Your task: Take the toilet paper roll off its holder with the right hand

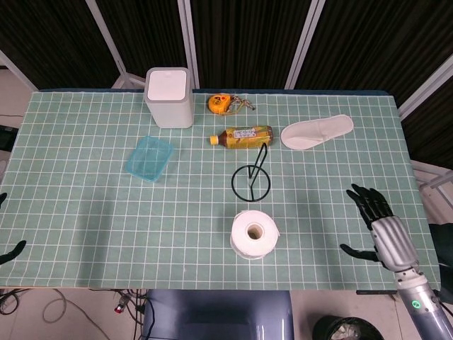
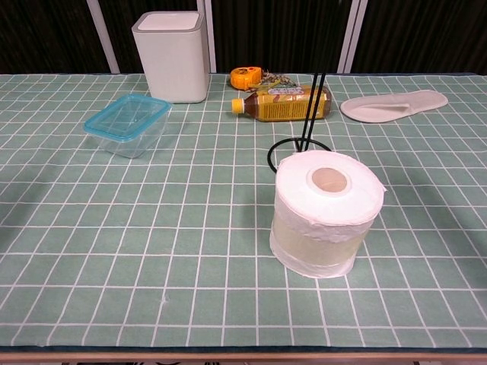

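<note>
Only a dark tip of the left hand [image 1: 13,250] shows at the frame edge, so its grip cannot be told. The right hand [image 1: 379,229] hovers empty, fingers spread, well right of the toilet paper roll [image 1: 253,234], which stands on end near the table's front edge, just before the wire holder [image 1: 251,181].

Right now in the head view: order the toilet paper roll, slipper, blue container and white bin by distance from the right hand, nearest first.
From the right hand, open at the table's right edge:
1. Toilet paper roll, to its left near the front edge.
2. Slipper, further back on the right.
3. Blue container, left of centre.
4. White bin, back left.
</note>
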### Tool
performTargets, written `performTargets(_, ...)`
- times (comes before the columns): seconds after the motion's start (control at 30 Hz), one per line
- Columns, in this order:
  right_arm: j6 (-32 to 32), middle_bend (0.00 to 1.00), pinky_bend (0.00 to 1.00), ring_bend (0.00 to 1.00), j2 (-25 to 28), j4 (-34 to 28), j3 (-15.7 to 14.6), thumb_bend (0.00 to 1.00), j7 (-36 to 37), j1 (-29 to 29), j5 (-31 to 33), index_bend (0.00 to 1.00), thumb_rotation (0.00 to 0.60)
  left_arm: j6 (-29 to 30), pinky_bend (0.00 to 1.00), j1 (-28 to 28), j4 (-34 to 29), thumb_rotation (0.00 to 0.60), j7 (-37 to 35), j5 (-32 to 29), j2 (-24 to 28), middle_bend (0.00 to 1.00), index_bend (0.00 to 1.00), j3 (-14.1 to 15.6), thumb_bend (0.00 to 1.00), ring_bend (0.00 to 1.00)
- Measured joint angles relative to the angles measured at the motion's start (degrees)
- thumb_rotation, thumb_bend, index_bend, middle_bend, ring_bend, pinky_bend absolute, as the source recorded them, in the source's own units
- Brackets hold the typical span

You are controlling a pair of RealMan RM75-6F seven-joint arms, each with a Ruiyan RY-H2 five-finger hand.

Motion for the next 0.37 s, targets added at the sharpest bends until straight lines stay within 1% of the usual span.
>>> performTargets(0.03,2.19,0.0,0.0,0.0,-0.52,1.16,-0.33,0.0,-4.74,-1.34,-0.85,0.0,0.6,-0.01,0.01,-0.03,0.06,0.6,-0.14,0.0,0.0,0.0,0.04,-0.04,0.18,0.0)
performTargets(0.13,5.97,0.0,0.0,0.0,-1.88,3.83,-1.13,0.0,-14.41,-4.05,-2.5,0.0,0.6,0.01,0.01,-0.08,0.36,0.6,-0.44,0.02,0.03,0.0,0.04,-0.12,0.18,0.0)
performTargets(0.17,6.63,0.0,0.0,0.0,-2.3,4.47,-1.38,0.0,-16.56,-4.69,-2.79,0.0,0.6,0.04,0.01,-0.07,0.43,0.6,-0.53,0.06,0.04,0.0,0.04,-0.12,0.18,0.0)
performTargets(0.23,7.41,0.0,0.0,0.0,-3.29,5.53,-1.98,0.0,-19.74,-5.96,-3.02,0.0,0.6,0.21,0.01,-0.07,0.6,0.6,-0.56,0.21,0.03,0.0,0.04,-0.14,0.18,0.0)
performTargets(0.37,7.06,0.0,0.0,0.0,-3.68,5.77,-2.24,0.0,-21.15,-6.48,-2.23,0.0,0.6,0.43,0.01,-0.06,0.76,0.6,-0.44,0.6,-0.1,0.0,0.04,-0.04,0.18,0.0)
